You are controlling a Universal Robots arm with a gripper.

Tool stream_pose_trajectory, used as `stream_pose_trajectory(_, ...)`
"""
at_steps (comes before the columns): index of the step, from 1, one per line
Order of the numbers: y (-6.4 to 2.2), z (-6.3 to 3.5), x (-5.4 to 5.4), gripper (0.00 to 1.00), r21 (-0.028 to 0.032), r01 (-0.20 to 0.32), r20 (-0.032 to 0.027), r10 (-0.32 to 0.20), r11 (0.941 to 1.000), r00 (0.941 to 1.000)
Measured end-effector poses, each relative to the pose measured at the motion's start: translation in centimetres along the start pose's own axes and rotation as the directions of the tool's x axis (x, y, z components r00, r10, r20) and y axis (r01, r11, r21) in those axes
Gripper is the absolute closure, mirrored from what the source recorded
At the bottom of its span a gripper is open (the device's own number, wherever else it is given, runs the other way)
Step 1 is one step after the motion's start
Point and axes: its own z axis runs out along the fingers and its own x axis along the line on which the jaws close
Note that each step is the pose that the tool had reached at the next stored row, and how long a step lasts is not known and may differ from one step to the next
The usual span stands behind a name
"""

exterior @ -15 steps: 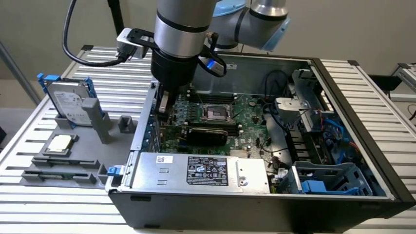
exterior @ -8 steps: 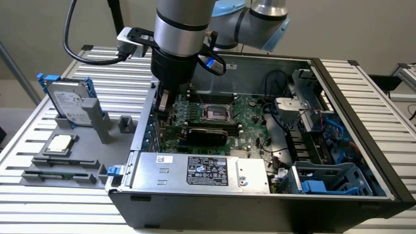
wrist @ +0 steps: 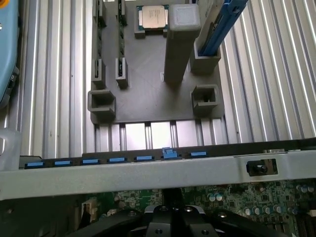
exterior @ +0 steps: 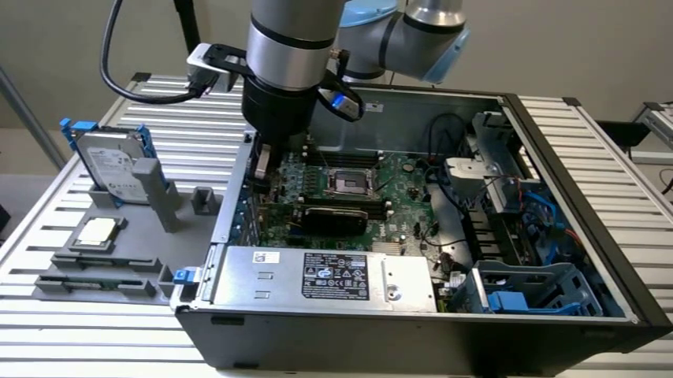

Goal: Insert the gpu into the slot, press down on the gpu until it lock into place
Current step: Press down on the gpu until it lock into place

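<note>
Scene was evenly and brightly lit from overhead, with soft shadows inside the open computer case (exterior: 589, 315). The ribbed metal table (wrist: 276, 98) threw strong white glare in the wrist view, washing out several ridges. Wrist view's near foreground, at the gripper (wrist: 170, 219), was dark and soft-focused.
</note>
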Motion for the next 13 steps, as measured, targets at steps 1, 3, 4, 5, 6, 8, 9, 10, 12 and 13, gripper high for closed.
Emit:
stream_pose_trajectory(1,0.03,0.0,-0.02,0.89,0.0,0.0,-0.0002,0.0,1.0,1.0)
stream_pose_trajectory(3,0.11,0.01,-0.03,0.89,-0.0001,0.0,-0.0007,0.0,1.0,1.0)
stream_pose_trajectory(4,0.16,0.03,-0.03,0.89,-0.0001,-0.001,-0.001,0.001,1.0,1.0)
stream_pose_trajectory(5,0.2,0.06,-0.04,0.89,0.0,-0.001,-0.001,0.001,1.0,1.0)
stream_pose_trajectory(6,0.25,0.11,-0.04,0.89,0.0002,-0.001,-0.0012,0.001,1.0,1.0)
stream_pose_trajectory(8,0.29,0.19,-0.05,0.89,0.0006,-0.001,-0.0017,0.001,1.0,1.0)
stream_pose_trajectory(9,0.3,0.24,-0.05,0.89,0.0008,-0.001,-0.0019,0.001,1.0,1.0)
stream_pose_trajectory(10,0.3,0.27,-0.06,0.89,0.001,-0.001,-0.0021,0.001,1.0,1.0)
stream_pose_trajectory(12,0.31,0.35,-0.07,0.89,0.0024,-0.001,-0.0019,0.001,1.0,1.0)
stream_pose_trajectory(13,0.3,0.38,-0.07,0.89,0.0031,-0.001,-0.0016,0.001,1.0,1.0)
